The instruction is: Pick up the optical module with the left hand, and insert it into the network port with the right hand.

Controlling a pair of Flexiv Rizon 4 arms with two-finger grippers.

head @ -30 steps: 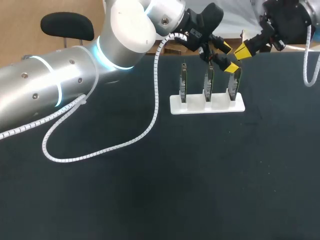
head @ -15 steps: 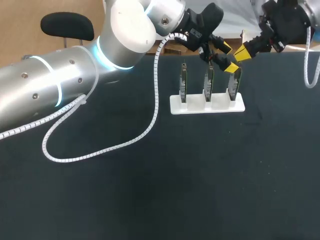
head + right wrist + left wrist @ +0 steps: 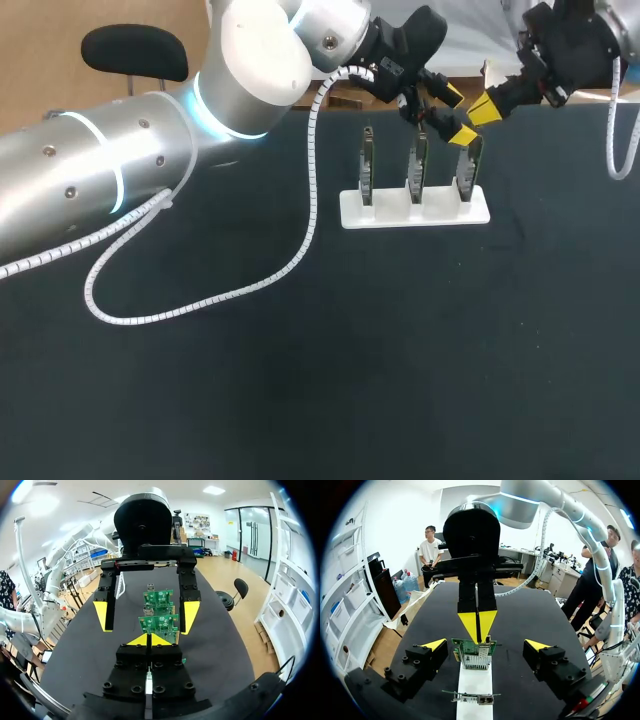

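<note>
Black table (image 3: pixel 300 380) bears upright board (image 3: pixel 467 168) inside spread left pincer (image 3: pixel 458 115); right pincer (image 3: pixel 483 105) closed.

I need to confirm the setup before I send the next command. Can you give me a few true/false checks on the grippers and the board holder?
1. Three boards stand upright in the white holder. True.
2. The left gripper is shut on a board. False: it is open, and the end board sits between its fingers with a gap on each side.
3. The right gripper has its yellow tips pressed together above that end board. True.
4. The white holder is tipped on its side. False: it sits flat on the table.
</note>
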